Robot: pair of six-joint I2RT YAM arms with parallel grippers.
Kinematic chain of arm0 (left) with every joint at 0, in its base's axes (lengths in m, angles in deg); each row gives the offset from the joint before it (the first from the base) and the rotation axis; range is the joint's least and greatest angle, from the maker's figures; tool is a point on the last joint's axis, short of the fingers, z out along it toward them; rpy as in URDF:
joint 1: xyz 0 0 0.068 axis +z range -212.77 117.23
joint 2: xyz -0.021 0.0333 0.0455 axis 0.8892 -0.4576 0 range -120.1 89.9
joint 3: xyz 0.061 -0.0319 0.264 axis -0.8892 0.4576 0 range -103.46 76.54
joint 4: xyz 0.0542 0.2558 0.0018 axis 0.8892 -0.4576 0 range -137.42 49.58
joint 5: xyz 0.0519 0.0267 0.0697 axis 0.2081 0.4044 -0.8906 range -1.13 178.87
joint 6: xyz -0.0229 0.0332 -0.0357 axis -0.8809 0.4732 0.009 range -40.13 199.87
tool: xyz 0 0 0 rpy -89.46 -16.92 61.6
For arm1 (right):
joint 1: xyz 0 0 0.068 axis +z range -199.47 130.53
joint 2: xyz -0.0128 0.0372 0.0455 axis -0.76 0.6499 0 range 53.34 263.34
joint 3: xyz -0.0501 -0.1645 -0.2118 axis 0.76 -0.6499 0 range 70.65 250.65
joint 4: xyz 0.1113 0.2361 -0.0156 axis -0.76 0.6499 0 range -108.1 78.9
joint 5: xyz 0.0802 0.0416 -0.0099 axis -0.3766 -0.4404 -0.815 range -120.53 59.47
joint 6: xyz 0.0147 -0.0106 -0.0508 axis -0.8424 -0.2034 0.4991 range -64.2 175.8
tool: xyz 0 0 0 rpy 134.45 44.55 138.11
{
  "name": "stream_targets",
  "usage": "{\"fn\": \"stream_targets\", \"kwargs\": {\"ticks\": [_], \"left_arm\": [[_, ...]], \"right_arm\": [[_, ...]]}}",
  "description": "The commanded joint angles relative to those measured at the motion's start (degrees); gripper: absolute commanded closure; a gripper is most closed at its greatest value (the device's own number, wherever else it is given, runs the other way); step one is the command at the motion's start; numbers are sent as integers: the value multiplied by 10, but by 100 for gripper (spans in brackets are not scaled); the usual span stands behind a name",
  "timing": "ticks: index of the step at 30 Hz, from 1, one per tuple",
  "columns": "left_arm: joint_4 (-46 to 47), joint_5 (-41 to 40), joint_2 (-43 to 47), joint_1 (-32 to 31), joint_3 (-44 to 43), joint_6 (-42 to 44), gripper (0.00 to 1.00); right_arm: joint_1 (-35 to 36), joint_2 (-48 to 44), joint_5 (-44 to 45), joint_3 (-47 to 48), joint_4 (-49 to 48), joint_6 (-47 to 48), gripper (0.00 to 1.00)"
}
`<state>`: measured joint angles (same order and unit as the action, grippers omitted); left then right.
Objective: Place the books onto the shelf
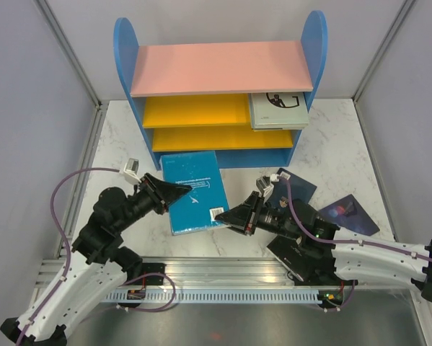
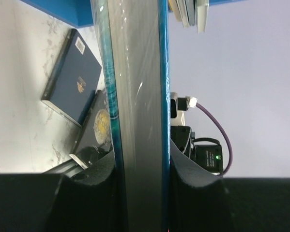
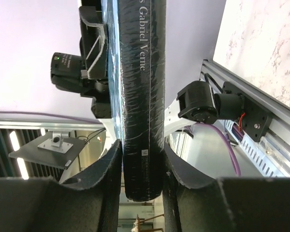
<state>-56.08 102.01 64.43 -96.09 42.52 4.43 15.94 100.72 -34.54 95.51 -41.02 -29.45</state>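
Books are only partly put away. One teal book (image 1: 194, 189) is held between both arms, just in front of the shelf (image 1: 216, 66) and near its lower yellow board. Its cover faces up, and it appears lifted off the marble tabletop (image 1: 129, 137). The left gripper (image 1: 174, 193) is clamped on the book's left edge. The right gripper (image 1: 230, 216) is clamped on its near right corner, and that wrist view shows both pads pressed against the dark spine.

A grey-white book (image 1: 277, 109) already lies on the shelf, at the right end of the upper yellow board. The left wrist view shows several thin edges there, so it is probably a small stack. The rest of the boards look bare.

To the right, a navy book (image 1: 296, 184) and a second navy book (image 1: 349, 213) lie flat on the tabletop. A black-and-gold book (image 2: 100, 126) lies beside them, partly hidden by the right arm.

As a judgement, the task is under halfway: the teal book needs placing, and at least three more wait.
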Motion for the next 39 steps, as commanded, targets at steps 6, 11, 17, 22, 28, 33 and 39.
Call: {"fn": "stream_targets", "kwargs": {"ticks": [6, 11, 17, 22, 28, 33, 39], "left_arm": [[-104, 0, -34, 4, -85, 145, 24], [-165, -20, -24, 4, -118, 163, 7], [-249, -70, -12, 4, -198, 197, 0], [-371, -146, 0, 3, -307, 227, 0], [-421, -165, 14, 2, -342, 227, 0], [-438, -175, 38, 2, -354, 217, 0], [-481, -201, 70, -4, -372, 201, 0]], "right_arm": [[1, 37, 4, 119, -42, 61, 100], [1, 33, 21, 124, -34, 69, 100], [2, 43, 37, 138, -27, 72, 100], [-11, 78, 45, 187, -22, 80, 100], [-78, 138, 9, 257, -14, 64, 100], [-145, 185, -33, 306, -24, 47, 100], [-198, 249, -79, 371, -55, 28, 100]]}}
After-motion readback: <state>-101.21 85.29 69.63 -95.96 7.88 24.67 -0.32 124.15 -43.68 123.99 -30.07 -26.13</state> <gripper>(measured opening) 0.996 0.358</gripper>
